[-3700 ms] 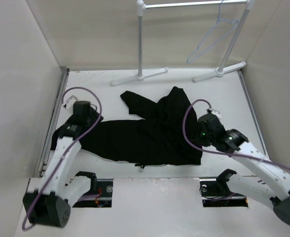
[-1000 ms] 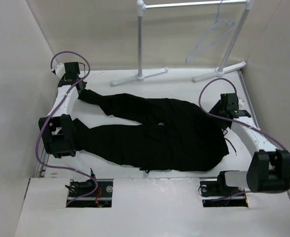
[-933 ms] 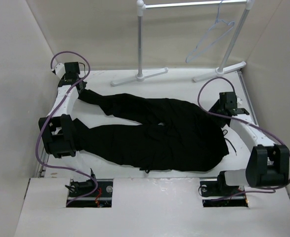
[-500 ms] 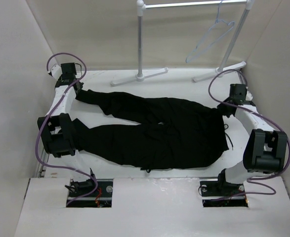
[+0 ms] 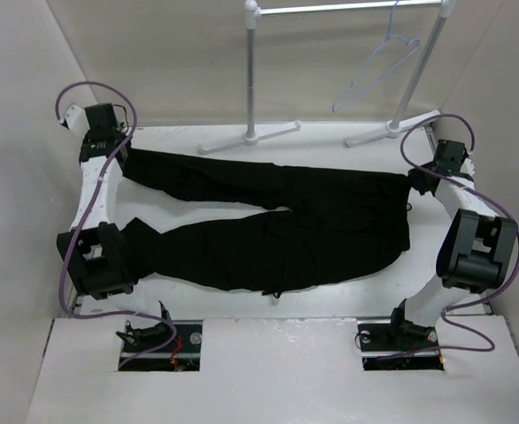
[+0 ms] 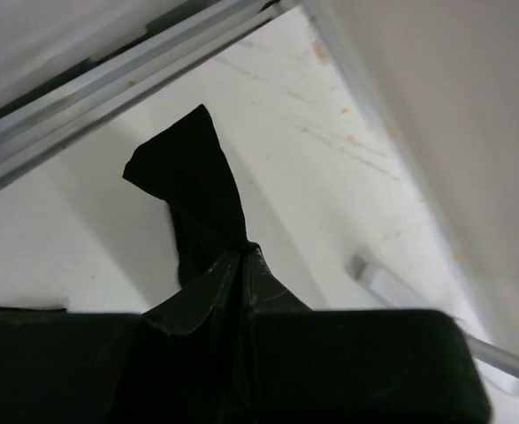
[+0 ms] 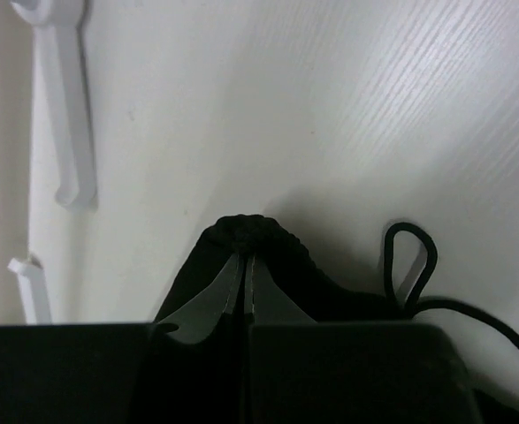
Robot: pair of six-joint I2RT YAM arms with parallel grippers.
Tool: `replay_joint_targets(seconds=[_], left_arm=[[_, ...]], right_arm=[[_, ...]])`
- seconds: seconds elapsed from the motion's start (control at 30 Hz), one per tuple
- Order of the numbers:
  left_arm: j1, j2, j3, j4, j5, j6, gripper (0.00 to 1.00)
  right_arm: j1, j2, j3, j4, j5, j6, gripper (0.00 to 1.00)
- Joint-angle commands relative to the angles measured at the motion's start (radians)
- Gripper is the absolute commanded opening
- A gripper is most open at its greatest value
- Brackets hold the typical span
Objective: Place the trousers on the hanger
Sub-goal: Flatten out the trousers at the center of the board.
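The black trousers (image 5: 312, 221) lie stretched flat across the table, legs to the left and waist to the right. My left gripper (image 5: 119, 157) is at the far left corner, shut on the end of the upper leg (image 6: 188, 190), and a flap of cloth sticks out past the left gripper (image 6: 244, 253). At the right edge, my right gripper (image 5: 418, 177) is shut on the bunched waistband (image 7: 250, 231), which bulges just beyond the right gripper (image 7: 244, 258). A drawstring loop (image 7: 409, 265) lies beside it. The pale wire hanger (image 5: 378, 66) hangs from the rack's bar at the back right.
A white tube garment rack (image 5: 252, 71) stands at the back, its feet (image 5: 392, 128) resting on the table behind the trousers. Two rack feet show in the right wrist view. Beige walls close in the table on the left, right and back.
The right gripper has shut on the waistband and pulled it right and back. The left gripper has drawn the leg end further to the back left. The trousers are now stretched straighter.
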Motion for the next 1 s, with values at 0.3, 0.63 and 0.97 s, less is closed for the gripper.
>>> replay_joint_targets(seconds=[0.3,0.63,0.97], left_arm=[[0.04,-0.348,-0.172,0.226,0.009,-0.038,0.06],[0.226,-0.201,-0.497,0.285,0.182,-0.18,0.29],[0.089,-0.077,-0.244,0.153,0.092,-0.076,0.49]], right_arm=[[-0.042,-0.32,-0.124,0.057,-0.031,0.061,0.04],[-0.111,-0.166,-0.109,0.004,-0.057,0.078,0.07],[-0.053,-0.085,-0.013,-0.032,-0.033,0.025,0.12]])
